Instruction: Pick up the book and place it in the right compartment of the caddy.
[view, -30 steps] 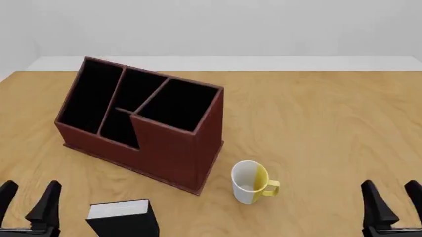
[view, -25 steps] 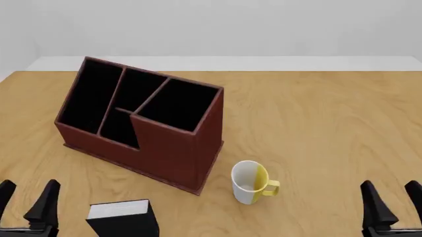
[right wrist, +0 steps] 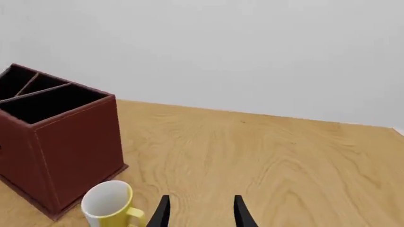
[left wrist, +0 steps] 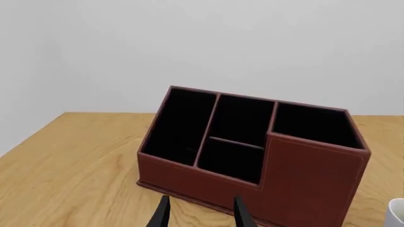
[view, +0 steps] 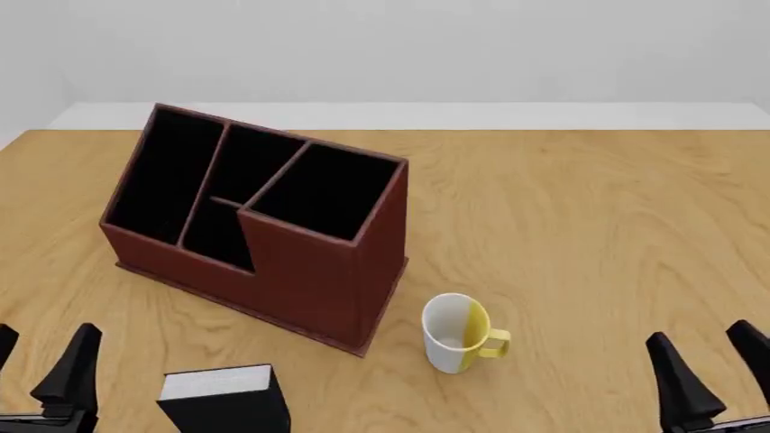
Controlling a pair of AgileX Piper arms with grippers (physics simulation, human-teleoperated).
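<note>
Front view shows the thick black hardcover book with its white page block [view: 224, 400] standing at the near edge of the wooden counter [view: 578, 225], just in front of the big reddish-brown four-cell caddy [view: 259, 225], whose large black-lined right compartment [view: 323, 191] holds nothing. A white-and-yellow mug [view: 459, 333] stands near the caddy's right front corner. The left hand [view: 36, 365] and the right hand [view: 712, 368] hover at the near corners, both with fingers spread and holding nothing.

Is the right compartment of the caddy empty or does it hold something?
Empty. The right compartment shows only black lining; the book stands on the table.
</note>
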